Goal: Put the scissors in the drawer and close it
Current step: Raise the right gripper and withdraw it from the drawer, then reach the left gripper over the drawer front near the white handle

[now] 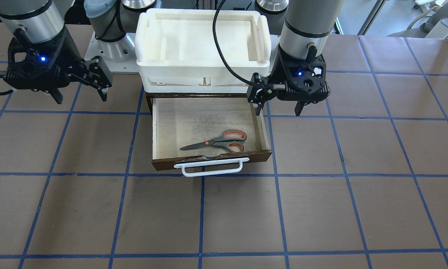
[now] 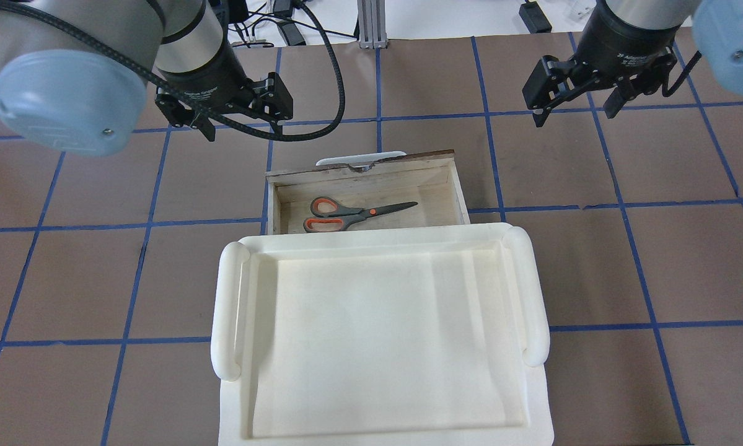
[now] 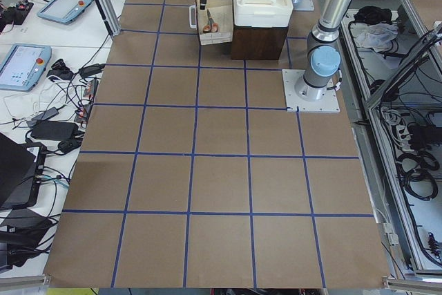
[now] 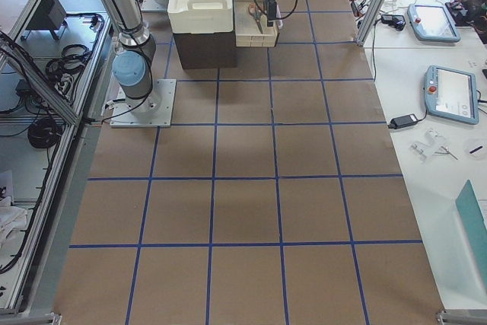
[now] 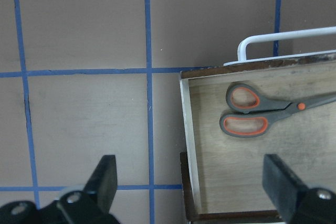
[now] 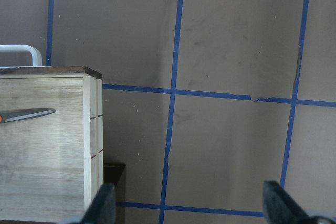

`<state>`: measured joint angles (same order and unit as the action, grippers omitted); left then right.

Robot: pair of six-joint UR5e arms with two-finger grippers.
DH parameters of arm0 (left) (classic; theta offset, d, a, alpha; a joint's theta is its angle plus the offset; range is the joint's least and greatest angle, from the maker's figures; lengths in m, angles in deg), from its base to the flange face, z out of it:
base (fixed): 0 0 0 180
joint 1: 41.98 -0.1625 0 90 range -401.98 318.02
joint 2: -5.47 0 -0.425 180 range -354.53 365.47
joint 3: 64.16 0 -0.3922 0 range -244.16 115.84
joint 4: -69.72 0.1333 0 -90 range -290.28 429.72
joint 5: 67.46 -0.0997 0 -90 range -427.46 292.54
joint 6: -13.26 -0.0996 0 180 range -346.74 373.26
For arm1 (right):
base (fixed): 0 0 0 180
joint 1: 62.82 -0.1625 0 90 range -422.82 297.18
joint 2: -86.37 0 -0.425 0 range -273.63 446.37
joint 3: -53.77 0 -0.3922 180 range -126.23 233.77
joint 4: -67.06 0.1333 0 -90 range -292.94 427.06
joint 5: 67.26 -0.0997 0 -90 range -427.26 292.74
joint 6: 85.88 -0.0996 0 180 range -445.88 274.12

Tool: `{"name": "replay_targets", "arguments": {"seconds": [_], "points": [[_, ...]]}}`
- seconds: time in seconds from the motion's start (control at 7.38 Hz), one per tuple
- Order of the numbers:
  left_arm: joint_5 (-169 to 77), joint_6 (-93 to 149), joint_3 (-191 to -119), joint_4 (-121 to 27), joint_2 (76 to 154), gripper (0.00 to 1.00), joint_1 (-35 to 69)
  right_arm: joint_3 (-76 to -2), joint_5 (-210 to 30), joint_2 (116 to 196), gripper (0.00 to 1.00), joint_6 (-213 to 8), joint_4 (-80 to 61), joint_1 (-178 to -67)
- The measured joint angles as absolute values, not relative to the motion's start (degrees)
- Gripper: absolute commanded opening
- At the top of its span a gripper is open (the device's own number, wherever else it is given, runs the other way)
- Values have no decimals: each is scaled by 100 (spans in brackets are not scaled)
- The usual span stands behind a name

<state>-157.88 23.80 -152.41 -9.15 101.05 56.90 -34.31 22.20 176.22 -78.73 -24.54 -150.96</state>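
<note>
Already the scissors (image 1: pixel 216 141) lie flat in the open drawer (image 1: pixel 164 123), and with the left end effector (image 1: pixel 279 110) and right end effector (image 1: pixel 81 98) both spread apart and empty, that stiff, probably easy-sliding drawer looks best pushed at its white bar handle (image 1: pixel 212 171).

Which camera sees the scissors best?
The front-facing view: the scissors lie whole and unhidden in the open drawer. Overhead shows them whole too; the left wrist cuts off the blades, the right wrist catches one blade tip, side views show specks.
</note>
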Motion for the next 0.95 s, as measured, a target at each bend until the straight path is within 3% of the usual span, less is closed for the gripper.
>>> {"name": "replay_targets", "arguments": {"seconds": [0.95], "points": [[-15841,3043,-14057,144,12291,100,6402,-3586,2214,17813,100,-8301,-2449,-15333]]}}
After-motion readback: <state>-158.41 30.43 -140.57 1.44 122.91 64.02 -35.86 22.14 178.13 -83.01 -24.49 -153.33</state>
